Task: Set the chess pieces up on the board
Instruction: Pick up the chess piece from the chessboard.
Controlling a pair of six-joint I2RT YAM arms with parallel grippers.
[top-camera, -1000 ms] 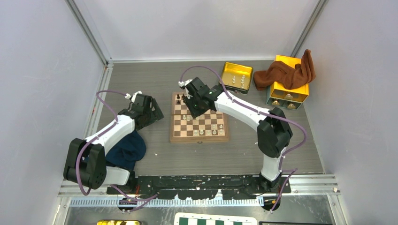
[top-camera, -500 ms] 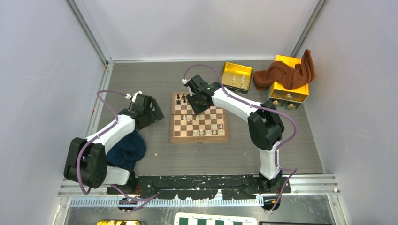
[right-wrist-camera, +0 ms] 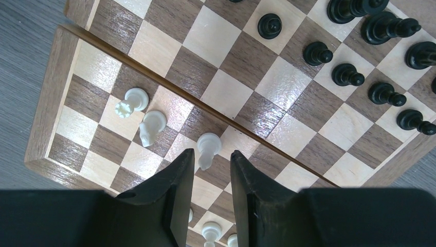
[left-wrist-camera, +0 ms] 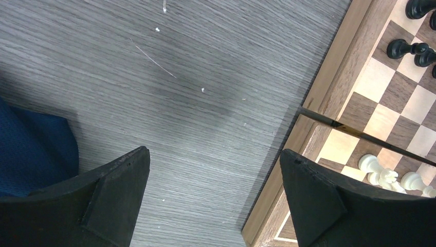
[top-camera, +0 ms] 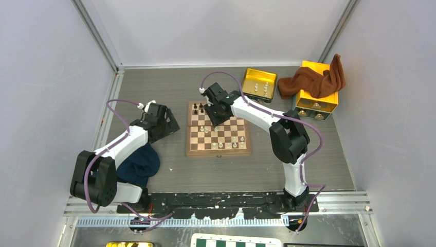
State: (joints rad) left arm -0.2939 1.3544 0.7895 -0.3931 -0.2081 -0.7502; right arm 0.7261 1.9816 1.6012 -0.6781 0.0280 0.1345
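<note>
Two grippers to report: my right gripper (right-wrist-camera: 212, 157) hangs over the board (right-wrist-camera: 49, 103) with its fingers only narrowly parted and nothing between them. The nearest of three cream-white pieces (right-wrist-camera: 207, 149) stands just past its tips, and the dark pieces (right-wrist-camera: 348, 75) are well ahead and off to one side. My left gripper (left-wrist-camera: 214, 151) is spread wide and empty above the counter (left-wrist-camera: 154, 77), with the board's edge beside one finger and a blue cloth (left-wrist-camera: 31, 149) beside the other.

Brown cloth (top-camera: 308, 82) on yellow box (top-camera: 325, 98), blue cloth (top-camera: 136, 167)
</note>
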